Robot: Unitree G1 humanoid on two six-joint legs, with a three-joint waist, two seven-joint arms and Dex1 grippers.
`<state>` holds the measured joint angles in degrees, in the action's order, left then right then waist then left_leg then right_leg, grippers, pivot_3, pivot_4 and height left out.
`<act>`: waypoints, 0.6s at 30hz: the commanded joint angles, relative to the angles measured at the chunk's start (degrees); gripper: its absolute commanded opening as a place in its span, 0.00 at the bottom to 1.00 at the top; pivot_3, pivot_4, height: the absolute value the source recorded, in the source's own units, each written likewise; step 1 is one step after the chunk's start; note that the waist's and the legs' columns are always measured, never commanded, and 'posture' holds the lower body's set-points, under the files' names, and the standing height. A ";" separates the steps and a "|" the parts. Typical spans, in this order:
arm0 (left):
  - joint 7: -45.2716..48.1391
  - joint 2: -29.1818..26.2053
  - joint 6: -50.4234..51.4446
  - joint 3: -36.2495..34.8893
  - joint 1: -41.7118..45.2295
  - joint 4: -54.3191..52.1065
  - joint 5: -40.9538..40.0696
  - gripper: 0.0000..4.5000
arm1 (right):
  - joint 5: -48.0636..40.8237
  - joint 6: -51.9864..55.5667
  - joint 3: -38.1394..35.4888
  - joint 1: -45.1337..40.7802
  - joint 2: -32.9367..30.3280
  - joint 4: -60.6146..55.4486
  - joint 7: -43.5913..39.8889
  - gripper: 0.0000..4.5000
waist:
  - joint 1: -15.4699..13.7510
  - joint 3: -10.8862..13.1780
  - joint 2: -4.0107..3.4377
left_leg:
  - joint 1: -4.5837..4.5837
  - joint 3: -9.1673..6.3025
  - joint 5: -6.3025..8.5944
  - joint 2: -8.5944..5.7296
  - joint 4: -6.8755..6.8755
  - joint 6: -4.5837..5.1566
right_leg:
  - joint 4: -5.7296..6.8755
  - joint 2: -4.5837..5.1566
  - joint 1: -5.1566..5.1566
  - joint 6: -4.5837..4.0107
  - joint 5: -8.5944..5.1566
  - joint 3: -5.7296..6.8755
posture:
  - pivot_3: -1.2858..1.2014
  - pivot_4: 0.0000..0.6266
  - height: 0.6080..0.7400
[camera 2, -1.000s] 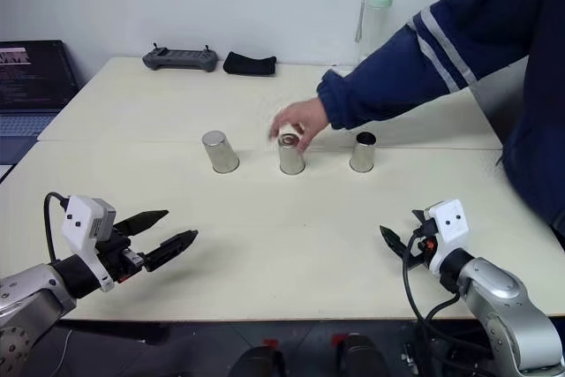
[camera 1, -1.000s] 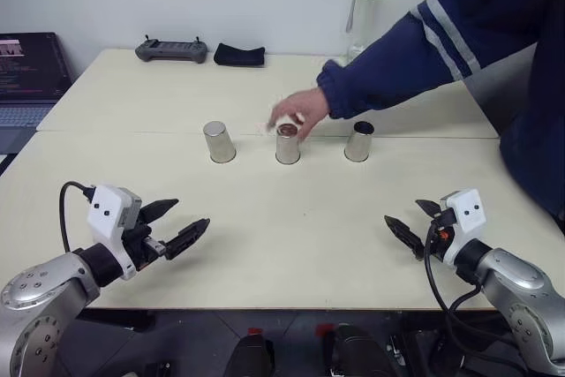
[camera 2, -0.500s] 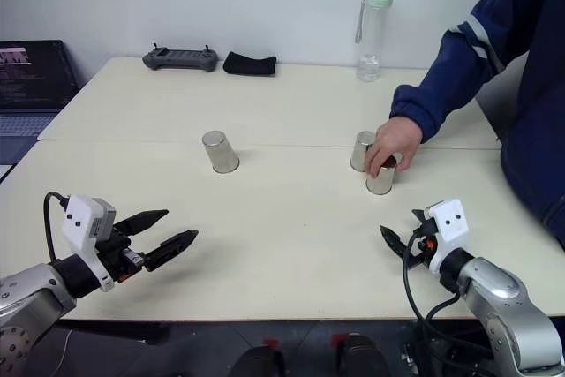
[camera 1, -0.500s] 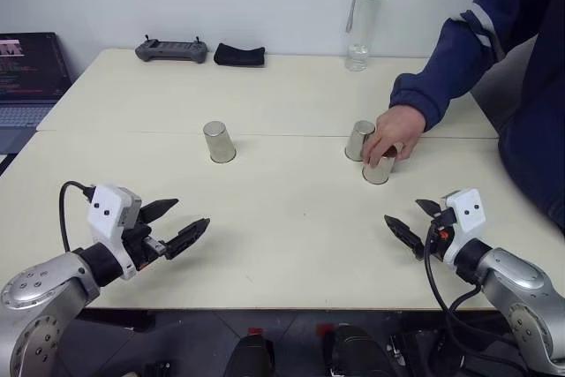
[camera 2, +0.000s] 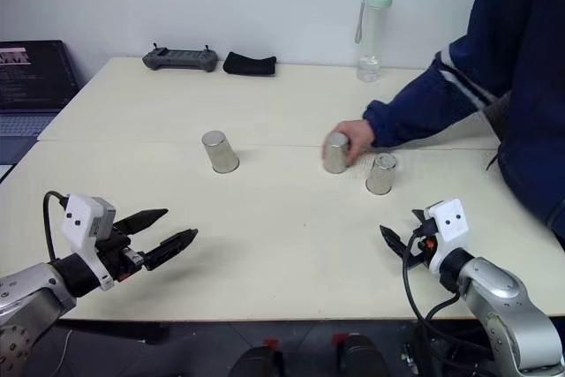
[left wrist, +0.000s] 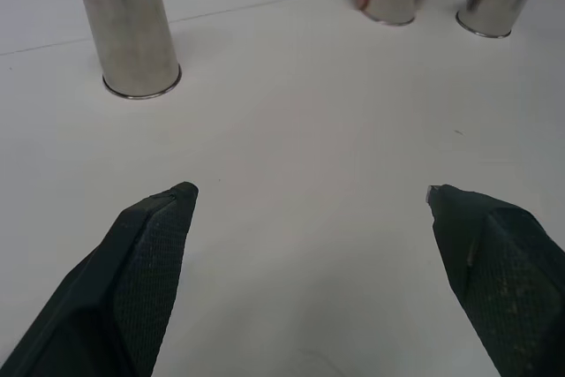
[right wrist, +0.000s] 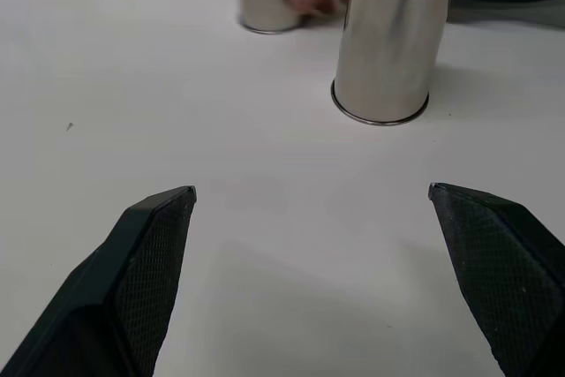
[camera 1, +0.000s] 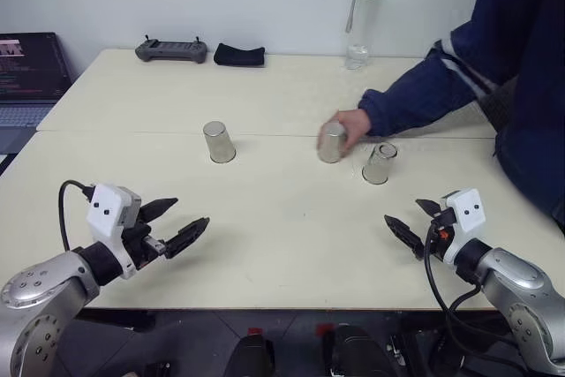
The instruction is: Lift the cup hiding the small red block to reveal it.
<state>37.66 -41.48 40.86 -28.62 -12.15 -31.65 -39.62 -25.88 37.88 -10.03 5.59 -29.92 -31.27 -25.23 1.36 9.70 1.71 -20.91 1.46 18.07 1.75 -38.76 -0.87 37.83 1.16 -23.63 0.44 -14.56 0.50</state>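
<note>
The pale table (camera 1: 265, 236) lies before me as it did a moment ago; a person's blue sleeve (camera 1: 424, 94) reaches in from my right, drawn further across than half a second back; the hand (camera 1: 351, 125) now rests on the middle cup (camera 1: 331, 142), which it has slid toward the centre from beside the right cup (camera 1: 380, 163); that right cup stands alone, nearer my right side; the left cup (camera 1: 218, 142) has not moved, mouth down, well apart from the others; the clear bottle (camera 1: 364, 22) with its green cap stands at the far edge, near the black controller (camera 1: 171, 49) and a dark pouch (camera 1: 239, 55); my left gripper (camera 1: 177, 224) hovers over the near table with fingers spread wide, holding nothing; my right gripper (camera 1: 413, 222) is likewise wide apart and empty; which cup hides the small red block I cannot tell.
</note>
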 commanded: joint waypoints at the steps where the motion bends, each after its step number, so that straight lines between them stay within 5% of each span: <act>1: -0.07 -0.78 -0.75 -0.48 0.75 -0.61 0.10 0.99 | 0.11 -1.33 -0.68 -0.32 0.14 -1.20 0.06 1.00 | 0.00 0.00 0.00 | 0.00 0.00 0.00 0.00 0.00 0.00 | 0.00 0.00 0.00 0.00 0.00 0.00 | 0.52 0.24 1.00; 18: -3.66 0.86 0.38 -2.73 1.16 0.01 0.15 0.99 | -0.35 0.02 -0.39 -1.25 0.07 -1.88 1.07 1.00 | 0.00 0.00 0.00 | 0.00 0.00 0.00 0.00 0.00 0.00 | 0.02 0.00 0.00 0.00 0.00 -0.01 | 0.52 0.24 1.00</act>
<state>35.28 -40.94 41.65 -28.88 -11.27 -31.46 -39.27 -25.93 38.42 -10.00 5.41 -29.51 -31.28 -23.74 1.36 9.70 1.71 -20.90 1.45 18.07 1.75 -38.76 -0.87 37.85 1.17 -23.63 0.44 -14.56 0.49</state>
